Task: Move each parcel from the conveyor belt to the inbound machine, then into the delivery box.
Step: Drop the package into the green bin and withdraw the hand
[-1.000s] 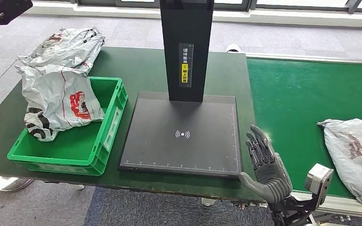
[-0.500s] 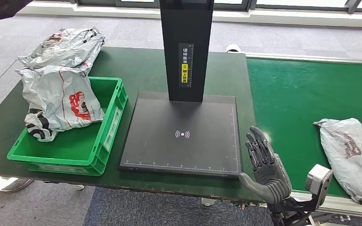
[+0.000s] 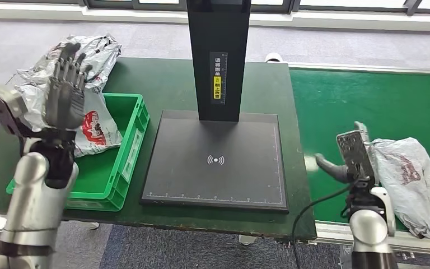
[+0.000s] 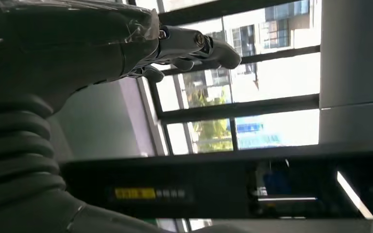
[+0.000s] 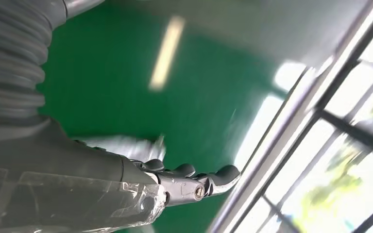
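A grey parcel (image 3: pixel 414 179) with red print lies on the green conveyor belt (image 3: pixel 364 101) at the right. My right hand (image 3: pixel 329 168) hovers just left of it, fingers stretched out and holding nothing; in the right wrist view the hand (image 5: pixel 189 182) hangs over the belt (image 5: pixel 126 73) near the parcel (image 5: pixel 126 144). My left hand (image 3: pixel 64 84) is raised upright over the green delivery box (image 3: pixel 129 162), fingers spread and empty. One parcel (image 3: pixel 92 126) lies in that box. The black inbound machine (image 3: pixel 218 159) stands between box and belt, with nothing on its plate.
Another crumpled parcel (image 3: pixel 92 50) lies on the table behind the box. The machine's tall black post (image 3: pixel 218 56) rises at the plate's far side; it appears in the left wrist view as the post (image 4: pixel 223 184). The belt's metal edge (image 3: pixel 336 232) runs along the near side.
My left arm has come down into view and its hand now stands over the box. My right hand has lowered and moved right to the parcel on the belt, which has drifted slightly left.
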You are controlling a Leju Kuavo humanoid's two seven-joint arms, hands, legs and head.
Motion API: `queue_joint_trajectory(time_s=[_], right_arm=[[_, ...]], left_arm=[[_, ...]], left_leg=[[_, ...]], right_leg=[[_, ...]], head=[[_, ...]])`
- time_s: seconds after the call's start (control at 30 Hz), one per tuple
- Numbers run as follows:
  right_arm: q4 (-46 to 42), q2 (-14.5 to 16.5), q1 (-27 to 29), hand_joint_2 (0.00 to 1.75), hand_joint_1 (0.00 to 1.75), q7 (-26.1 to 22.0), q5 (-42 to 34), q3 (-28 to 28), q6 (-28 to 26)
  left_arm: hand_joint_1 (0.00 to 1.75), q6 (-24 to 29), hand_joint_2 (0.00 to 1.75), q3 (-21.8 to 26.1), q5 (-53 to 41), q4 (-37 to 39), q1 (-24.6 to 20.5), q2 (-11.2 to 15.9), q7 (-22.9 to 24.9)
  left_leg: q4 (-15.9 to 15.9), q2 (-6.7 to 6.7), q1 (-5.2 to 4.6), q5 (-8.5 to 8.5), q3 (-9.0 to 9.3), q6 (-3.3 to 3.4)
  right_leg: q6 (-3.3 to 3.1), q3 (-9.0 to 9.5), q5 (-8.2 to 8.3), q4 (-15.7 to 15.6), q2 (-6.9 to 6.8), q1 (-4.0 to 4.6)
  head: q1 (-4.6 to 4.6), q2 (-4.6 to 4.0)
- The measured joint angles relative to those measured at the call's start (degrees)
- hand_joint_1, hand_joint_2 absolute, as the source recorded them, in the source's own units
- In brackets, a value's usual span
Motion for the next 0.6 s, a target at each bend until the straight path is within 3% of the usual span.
queue_joint_trajectory(time_s=[0.13, 0.27, 0.43, 0.6], right_arm=[[13.1, -7.0, -9.1, 1.75, 0.00, 4.2, 10.1, -2.6, -3.0], [25.2, -12.5, -14.9, 1.75, 0.00, 6.4, 15.5, -2.8, -4.8], [33.5, -15.6, -17.6, 1.75, 0.00, 8.1, 18.1, -2.8, -4.9], [37.9, -16.8, -18.9, 1.75, 0.00, 8.9, 19.4, -2.8, -4.0]], left_arm=[[0.00, -1.5, 1.75, -2.5, 0.5, -7.5, 9.7, -5.6, 0.2], [0.00, -3.6, 1.75, -3.9, 1.5, -11.1, 15.9, -8.6, 0.2], [0.00, -4.6, 1.75, -4.1, 2.1, -12.6, 19.6, -9.8, 0.0], [0.00, -5.1, 1.75, -4.2, 2.6, -13.2, 21.0, -10.4, -0.2]], left_leg=[[0.1, -0.18, -0.08, -0.04, -0.19, 0.29], [0.1, -0.40, -0.11, -0.05, -0.27, 0.39], [0.1, -0.53, -0.08, -0.04, -0.30, 0.37], [0.1, -0.54, -0.01, -0.01, -0.32, 0.34]], right_leg=[[0.26, 0.00, 0.01, 0.0, -0.16, -0.11], [0.35, 0.00, -0.02, 0.0, -0.42, -0.13], [0.36, 0.00, -0.05, 0.0, -0.60, -0.06], [0.36, 0.00, -0.06, 0.0, -0.66, -0.02]], head=[[0.01, 0.02], [0.01, 0.00], [0.01, 0.02], [0.01, 0.00]])
